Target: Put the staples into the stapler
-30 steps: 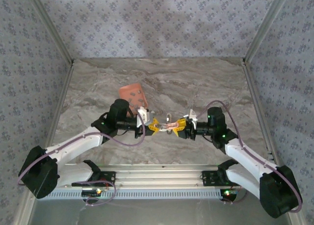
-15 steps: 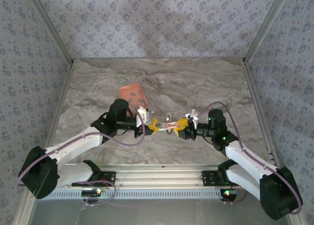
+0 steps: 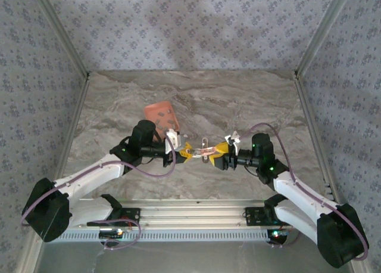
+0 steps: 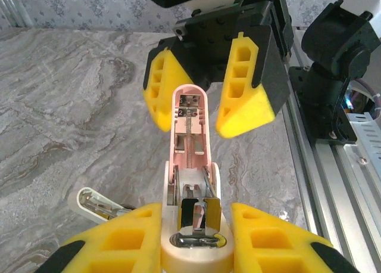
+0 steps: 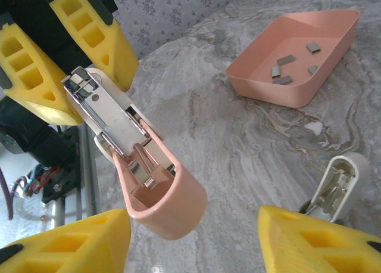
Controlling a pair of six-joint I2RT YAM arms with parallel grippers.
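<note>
The stapler (image 4: pixel 190 142) is a small pink and white one, hinged open. My left gripper (image 4: pixel 196 237) is shut on its white rear end. The pink cover (image 5: pixel 161 201) reaches toward my right gripper (image 5: pixel 190 237), which is open, its yellow fingers (image 4: pixel 247 94) standing either side of the pink tip with gaps. The stapler's white lower half (image 5: pixel 339 183) is roughly in line with the pink cover. From above, the stapler (image 3: pixel 205 151) sits between the left gripper (image 3: pixel 186 152) and the right gripper (image 3: pixel 219 155). Several dark-grey staples (image 5: pixel 283 70) lie in the salmon tray (image 5: pixel 268 93).
The salmon tray (image 3: pixel 161 114) rests on the marble table behind the left arm. An aluminium rail (image 4: pixel 333 177) runs along the near edge by the arm bases. Patterned walls close the table on three sides.
My right gripper has opened wider, its fingers now standing off the pink cover. The left gripper and the stapler have stayed in place.
</note>
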